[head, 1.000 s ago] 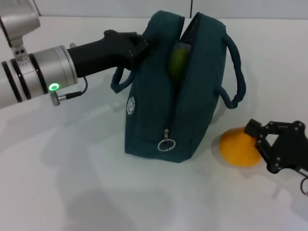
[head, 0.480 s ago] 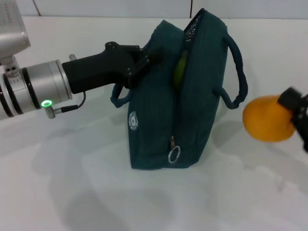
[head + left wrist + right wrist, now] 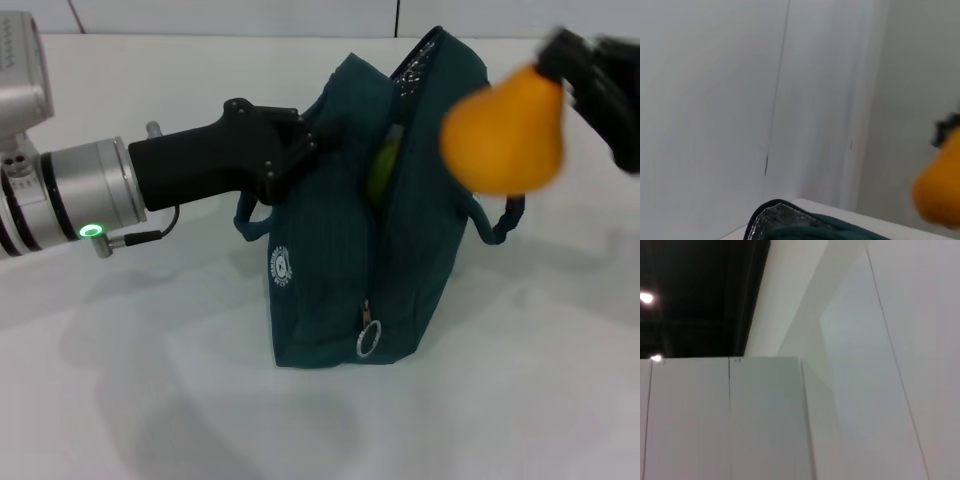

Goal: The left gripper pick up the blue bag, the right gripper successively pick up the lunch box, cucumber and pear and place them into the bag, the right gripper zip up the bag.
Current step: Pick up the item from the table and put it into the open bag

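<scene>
Beside the bag mouth: pear (image 3: 505, 135) aloft, pinched by the right gripper (image 3: 590, 85) fingers at its stem end.
Pear handling: likely firm, smooth, roundish — could slip.
Blue bag (image 3: 375, 230): soft, upright on the counter (image 3: 150, 400); left gripper (image 3: 290, 150) fingers clamp its rim.
Views: head view shows green cucumber (image 3: 382, 172) inside; left wrist view shows foil lining — right wrist view, walls and dark ceiling.

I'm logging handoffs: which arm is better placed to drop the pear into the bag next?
Right. The right gripper already holds the pear in the air beside the blue bag and its open top, while the left gripper is occupied gripping the bag's edge.
</scene>
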Robot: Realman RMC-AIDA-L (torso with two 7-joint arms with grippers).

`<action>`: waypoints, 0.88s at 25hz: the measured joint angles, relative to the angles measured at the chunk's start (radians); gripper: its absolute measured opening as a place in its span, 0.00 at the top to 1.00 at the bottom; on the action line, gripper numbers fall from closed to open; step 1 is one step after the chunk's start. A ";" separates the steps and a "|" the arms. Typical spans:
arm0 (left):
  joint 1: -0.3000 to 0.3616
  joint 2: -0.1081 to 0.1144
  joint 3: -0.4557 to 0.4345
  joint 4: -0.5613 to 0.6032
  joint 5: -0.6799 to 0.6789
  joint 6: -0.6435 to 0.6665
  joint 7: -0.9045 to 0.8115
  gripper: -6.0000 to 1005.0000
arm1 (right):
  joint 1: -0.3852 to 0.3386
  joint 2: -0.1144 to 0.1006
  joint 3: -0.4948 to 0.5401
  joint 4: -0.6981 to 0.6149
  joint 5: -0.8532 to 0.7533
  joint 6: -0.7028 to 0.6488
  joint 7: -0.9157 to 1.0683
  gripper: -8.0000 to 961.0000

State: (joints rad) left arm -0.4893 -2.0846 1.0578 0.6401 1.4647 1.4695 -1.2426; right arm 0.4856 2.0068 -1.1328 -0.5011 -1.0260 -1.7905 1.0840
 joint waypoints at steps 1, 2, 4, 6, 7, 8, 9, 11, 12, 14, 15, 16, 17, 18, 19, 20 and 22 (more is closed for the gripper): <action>0.000 0.000 0.000 0.000 0.001 0.002 0.004 0.95 | 0.026 0.000 -0.003 0.000 -0.005 0.028 0.023 0.90; 0.000 0.000 0.000 0.001 0.001 0.003 0.007 0.95 | 0.049 0.000 -0.006 0.001 -0.012 0.055 0.044 0.90; -0.003 0.000 0.000 0.001 0.002 0.004 0.009 0.95 | 0.093 0.003 -0.009 0.003 -0.034 0.106 0.069 0.89; -0.006 0.000 0.001 0.001 0.002 0.004 0.013 0.95 | 0.130 0.006 -0.014 0.007 -0.060 0.144 0.085 0.89; -0.007 -0.001 0.001 0.001 0.002 0.004 0.016 0.95 | 0.147 0.007 -0.021 0.008 -0.069 0.159 0.090 0.89; -0.007 -0.001 0.001 0.001 0.001 0.004 0.019 0.95 | 0.160 0.009 -0.033 0.010 -0.076 0.174 0.094 0.88; -0.008 -0.002 0.001 0.001 0.000 0.004 0.023 0.95 | 0.166 0.010 -0.045 0.010 -0.077 0.183 0.095 0.88; -0.008 -0.003 0.000 0.001 -0.001 0.002 0.026 0.95 | 0.170 0.011 -0.056 0.010 -0.077 0.192 0.096 0.88; -0.008 -0.002 -0.001 0.001 -0.002 0.001 0.027 0.95 | 0.171 0.014 -0.072 0.010 -0.077 0.200 0.096 0.87; -0.008 -0.001 -0.005 0.001 -0.003 -0.003 0.027 0.95 | 0.166 0.015 -0.082 0.008 -0.076 0.199 0.097 0.87; -0.008 -0.001 -0.005 0.001 -0.004 -0.006 0.027 0.95 | 0.164 0.015 -0.087 0.006 -0.075 0.198 0.097 0.87; -0.007 -0.001 -0.006 0.000 -0.005 -0.007 0.028 0.95 | 0.161 0.015 -0.093 0.004 -0.074 0.197 0.097 0.86; -0.007 0.000 -0.006 -0.001 -0.007 -0.007 0.028 0.95 | 0.158 0.015 -0.095 0.003 -0.075 0.196 0.097 0.86; -0.007 0.000 -0.006 -0.002 -0.008 -0.008 0.030 0.95 | 0.157 0.015 -0.096 0.003 -0.075 0.196 0.097 0.86; -0.008 0.000 -0.007 -0.002 -0.008 -0.008 0.031 0.95 | 0.154 0.015 -0.098 0.003 -0.077 0.195 0.097 0.86; -0.009 0.000 -0.007 -0.003 -0.008 -0.009 0.032 0.95 | 0.151 0.014 -0.102 0.005 -0.078 0.194 0.097 0.85; -0.009 -0.001 -0.007 -0.003 -0.010 -0.011 0.033 0.95 | 0.145 0.012 -0.112 0.007 -0.079 0.193 0.097 0.85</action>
State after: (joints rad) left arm -0.4987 -2.0851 1.0508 0.6375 1.4550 1.4590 -1.2100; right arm 0.6307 2.0185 -1.2452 -0.4940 -1.1049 -1.5972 1.1814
